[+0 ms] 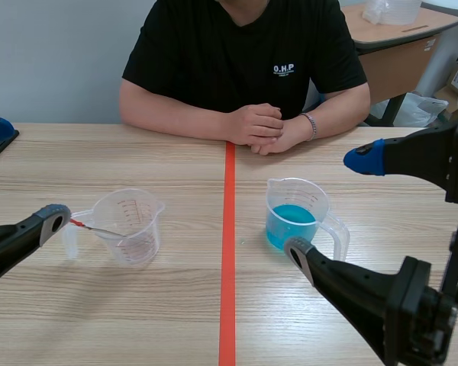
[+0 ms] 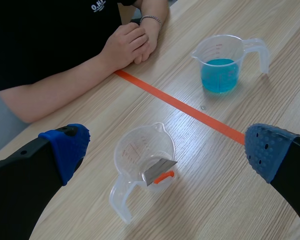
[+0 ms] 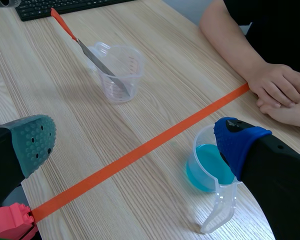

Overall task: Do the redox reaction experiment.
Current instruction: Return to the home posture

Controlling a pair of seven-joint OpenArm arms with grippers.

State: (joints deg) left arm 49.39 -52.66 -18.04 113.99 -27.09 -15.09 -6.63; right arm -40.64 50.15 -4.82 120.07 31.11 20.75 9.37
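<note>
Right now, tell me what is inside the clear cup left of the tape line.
A metal blade leans inside the clear cup, its orange-red handle out over the rim. No liquid shows. Where its tip rests is unclear through the wall.

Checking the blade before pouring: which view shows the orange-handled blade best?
Right wrist view: the blade shows full length, leaning in the clear cup, handle past the rim. Left wrist view foreshortens it from above; scene view gives a thin sliver by the left fingers.
</note>
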